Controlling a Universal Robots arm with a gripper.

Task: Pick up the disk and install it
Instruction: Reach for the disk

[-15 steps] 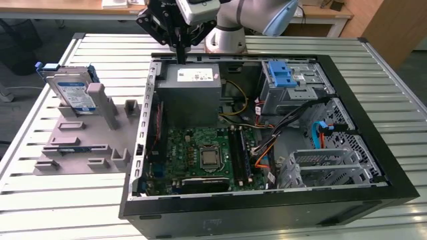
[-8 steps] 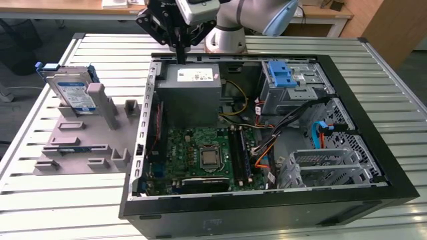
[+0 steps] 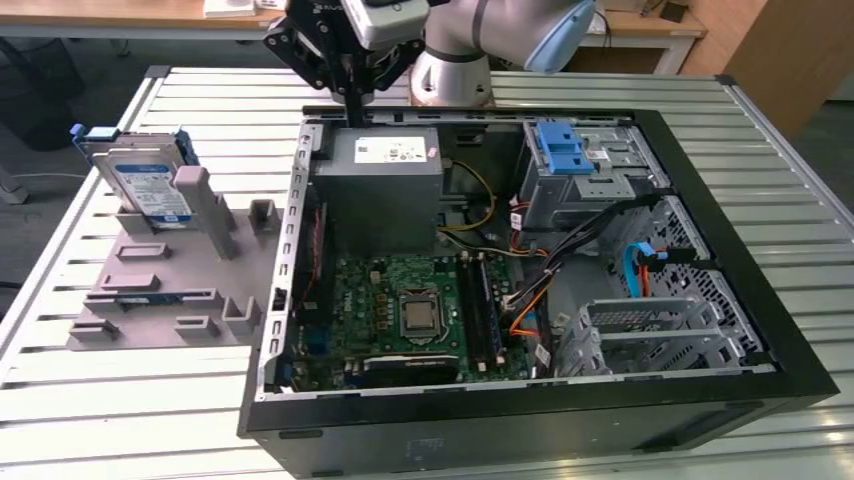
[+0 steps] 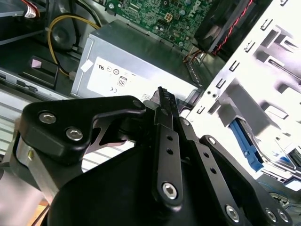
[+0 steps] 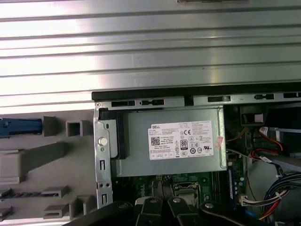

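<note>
While your gripper (image 3: 354,100) hangs above the power supply (image 3: 380,190), over that box's edge nearest the rear wall of the computer case (image 3: 467,430), the relation you have to weigh runs sideways, not downward. The disk (image 3: 138,178) is not beneath the fingers; it lies well apart from the power supply, off to the exterior view's left of it and outside the case altogether. It stands on edge in a grey fixture (image 3: 200,270) on the slatted table (image 3: 747,130), its labelled broad face upright and its blue carrier frame along the edges. In the first wrist view, the disk's blue top edge (image 5: 21,127) shows as a thin strip running parallel to the power supply's long side; so you can judge that its thin dimension lies across that line. The jaws look closed on nothing; in the second wrist view the fingertips (image 4: 162,96) meet, with the power supply's white sticker (image 4: 117,77) beyond them. The disk is untouched in its fixture, so by these views the pick is not yet made; the light-blue latch (image 3: 563,150) sits on the power supply's opposite side, toward the exterior view's right.
</note>
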